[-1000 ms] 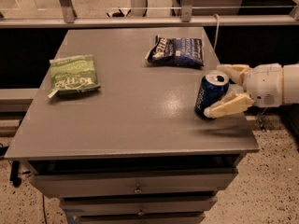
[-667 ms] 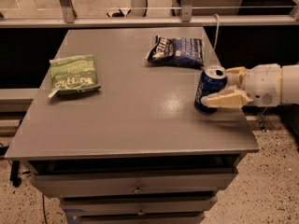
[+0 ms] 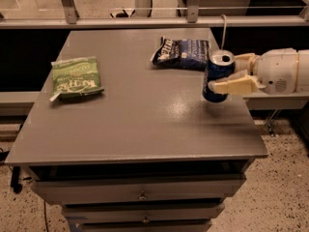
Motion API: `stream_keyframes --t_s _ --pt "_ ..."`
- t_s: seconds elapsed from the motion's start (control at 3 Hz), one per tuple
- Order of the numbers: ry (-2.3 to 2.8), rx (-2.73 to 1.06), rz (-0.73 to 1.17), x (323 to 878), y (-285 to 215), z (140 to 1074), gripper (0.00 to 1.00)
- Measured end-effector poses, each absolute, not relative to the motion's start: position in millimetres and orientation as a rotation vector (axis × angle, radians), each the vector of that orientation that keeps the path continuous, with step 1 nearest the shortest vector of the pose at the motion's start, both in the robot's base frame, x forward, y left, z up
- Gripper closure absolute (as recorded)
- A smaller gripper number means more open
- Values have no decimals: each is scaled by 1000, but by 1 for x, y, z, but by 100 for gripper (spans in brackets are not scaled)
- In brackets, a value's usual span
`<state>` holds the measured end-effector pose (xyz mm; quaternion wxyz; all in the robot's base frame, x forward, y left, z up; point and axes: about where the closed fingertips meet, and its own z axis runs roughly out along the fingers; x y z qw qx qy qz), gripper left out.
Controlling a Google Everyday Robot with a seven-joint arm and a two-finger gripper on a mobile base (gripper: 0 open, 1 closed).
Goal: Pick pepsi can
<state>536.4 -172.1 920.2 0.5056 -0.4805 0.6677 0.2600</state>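
The pepsi can (image 3: pixel 217 75) is a dark-blue can with a silver top, upright near the right edge of the grey table (image 3: pixel 135 115). My gripper (image 3: pixel 231 74) reaches in from the right on a white arm (image 3: pixel 285 71). Its cream fingers (image 3: pixel 236 85) are closed on the can's sides, one in front and one behind. The can appears lifted slightly off the tabletop, with a faint shadow under it.
A flat dark-blue chip bag (image 3: pixel 184 53) lies just behind and left of the can. A green chip bag (image 3: pixel 76 76) lies at the table's left. Drawers (image 3: pixel 142 195) are under the tabletop. A metal rail (image 3: pixel 145 22) runs behind the table.
The fingers have closed on the can, and the can has risen a little and shifted up from where it stood on the table.
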Motion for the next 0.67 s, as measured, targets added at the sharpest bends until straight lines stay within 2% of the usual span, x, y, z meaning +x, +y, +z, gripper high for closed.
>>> stream_keyframes --t_s 0.33,0.67 --pt "1569 -1185 552 549 -176 954 100" --pt "1559 -1185 542 551 -177 960 100"
